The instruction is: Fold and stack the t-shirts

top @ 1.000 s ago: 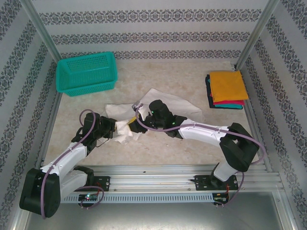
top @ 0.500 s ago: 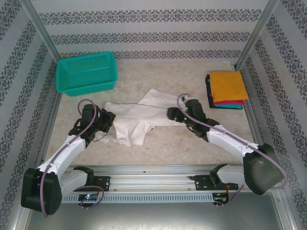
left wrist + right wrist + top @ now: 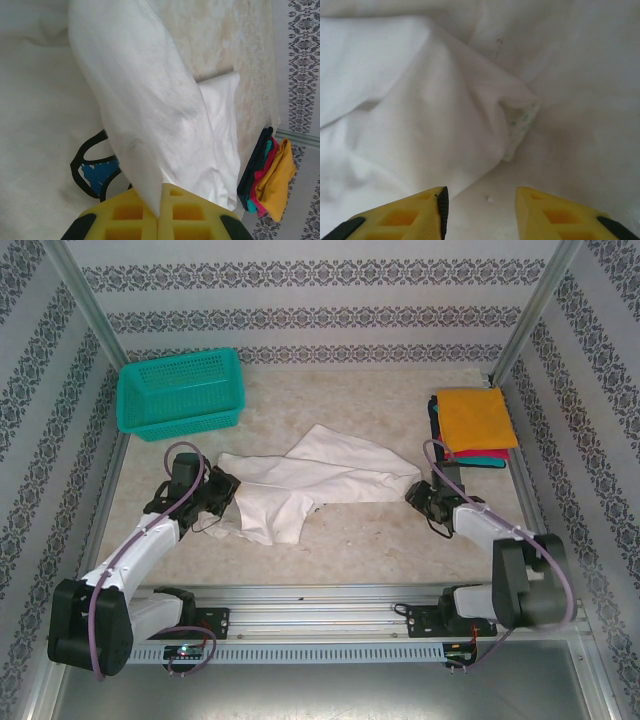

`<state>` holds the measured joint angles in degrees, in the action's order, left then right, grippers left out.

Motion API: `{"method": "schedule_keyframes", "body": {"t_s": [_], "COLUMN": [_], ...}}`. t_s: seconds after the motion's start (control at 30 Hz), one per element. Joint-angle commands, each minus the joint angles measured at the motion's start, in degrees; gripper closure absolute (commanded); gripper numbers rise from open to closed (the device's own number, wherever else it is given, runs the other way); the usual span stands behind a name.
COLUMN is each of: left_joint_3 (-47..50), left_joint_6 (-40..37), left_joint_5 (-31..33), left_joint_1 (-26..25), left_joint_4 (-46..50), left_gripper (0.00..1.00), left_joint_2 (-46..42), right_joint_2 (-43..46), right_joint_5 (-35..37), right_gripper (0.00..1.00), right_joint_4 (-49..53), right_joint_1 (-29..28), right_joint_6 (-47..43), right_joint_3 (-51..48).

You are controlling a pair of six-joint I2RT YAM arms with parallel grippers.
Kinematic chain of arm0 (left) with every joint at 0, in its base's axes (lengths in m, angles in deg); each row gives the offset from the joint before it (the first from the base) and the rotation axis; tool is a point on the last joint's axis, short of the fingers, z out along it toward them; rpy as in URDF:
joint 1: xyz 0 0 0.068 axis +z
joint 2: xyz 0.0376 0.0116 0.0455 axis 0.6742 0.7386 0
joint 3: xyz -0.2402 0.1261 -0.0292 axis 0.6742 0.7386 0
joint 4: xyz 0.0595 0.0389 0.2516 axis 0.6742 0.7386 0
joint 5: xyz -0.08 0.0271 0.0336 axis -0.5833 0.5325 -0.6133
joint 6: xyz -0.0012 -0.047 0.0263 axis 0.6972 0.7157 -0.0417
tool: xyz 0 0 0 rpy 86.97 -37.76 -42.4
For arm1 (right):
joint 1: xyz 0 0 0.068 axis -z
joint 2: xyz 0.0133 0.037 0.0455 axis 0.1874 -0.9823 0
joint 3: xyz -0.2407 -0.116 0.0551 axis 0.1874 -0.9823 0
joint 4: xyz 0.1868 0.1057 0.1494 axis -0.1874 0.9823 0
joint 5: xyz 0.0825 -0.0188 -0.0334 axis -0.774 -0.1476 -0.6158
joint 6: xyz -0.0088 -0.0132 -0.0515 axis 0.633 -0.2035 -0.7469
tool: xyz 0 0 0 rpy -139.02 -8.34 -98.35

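Observation:
A white t-shirt lies stretched left to right across the middle of the table. My left gripper is shut on its left end. In the left wrist view a fold of the white shirt runs up out of the closed yellow fingertips, with a black and blue print beside them. My right gripper stands at the shirt's right end. Its jaws are open over the white cloth, nothing pinched, with a hem tag just ahead. A folded stack with orange on top rests at the far right.
A teal mesh basket stands at the back left. The folded stack sits against the right wall frame. Bare tabletop lies between the shirt and the front rail.
My right gripper has swung from beside the left gripper out to the right, and the shirt is now drawn out flat and wide. The left gripper has kept its hold, barely moving.

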<state>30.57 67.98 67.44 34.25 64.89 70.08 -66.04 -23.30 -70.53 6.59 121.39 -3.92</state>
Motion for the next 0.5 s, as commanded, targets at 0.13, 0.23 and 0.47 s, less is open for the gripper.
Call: {"method": "schedule_keyframes", "body": {"t_s": [0.13, 0.23, 0.47], "left_joint_3": [-1.2, -1.8, -8.1], "left_joint_6": [-1.2, -1.4, -3.4], "left_joint_5": [-0.5, -0.4, -1.0], "left_joint_1": [0.9, 1.2, 2.3], "left_joint_4": [1.6, 1.5, 0.7], "left_gripper": [1.00, 1.00, 1.00], "left_joint_2": [-0.1, 0.2, 3.8], "right_joint_2": [-7.0, -7.4, 0.4], "right_joint_5": [-3.5, -3.7, -1.3], "right_gripper": [0.72, 1.00, 1.00], "right_joint_4": [-7.4, -9.3, -8.4], "right_joint_1": [2.7, 3.5, 3.8], "right_joint_6": [-1.5, -3.5, -9.6], "right_joint_3": [4.2, 5.9, 9.9]}}
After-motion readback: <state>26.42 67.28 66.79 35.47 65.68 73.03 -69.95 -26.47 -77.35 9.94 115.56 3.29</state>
